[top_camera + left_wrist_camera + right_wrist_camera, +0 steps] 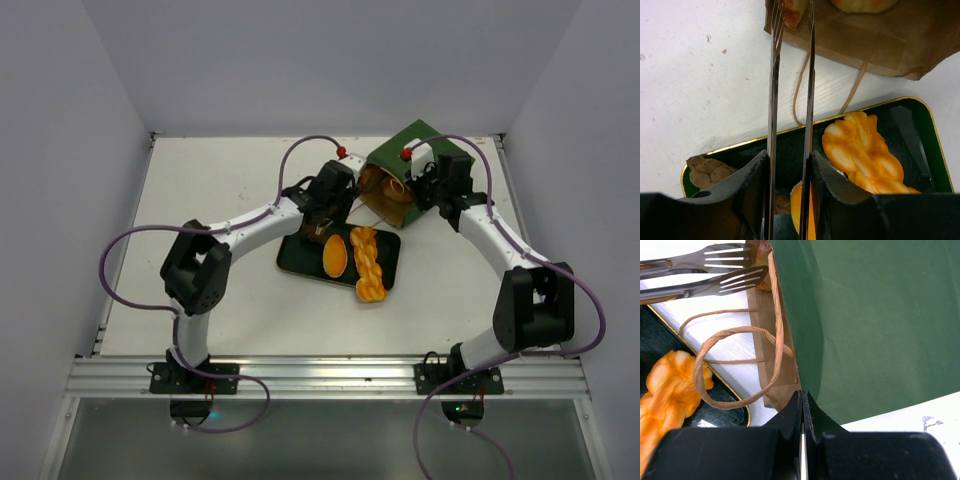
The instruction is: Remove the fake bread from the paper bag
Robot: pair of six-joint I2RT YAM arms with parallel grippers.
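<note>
Right claw (802, 412) on paper bag (880, 315); white table (220, 190), grey walls (330, 60)

Paper bag (418, 147) lies sideways, braided loaf (368, 262) near its mouth.

L arm (250, 225) bent, reaching twd far-edge ctr; L gripper (793, 10) fork fingers parallel, narrow gap. R arm (500, 235) reaches twd far-right corner; R gripper (802, 400) pinched on paper bag (865, 315) edge.
</note>
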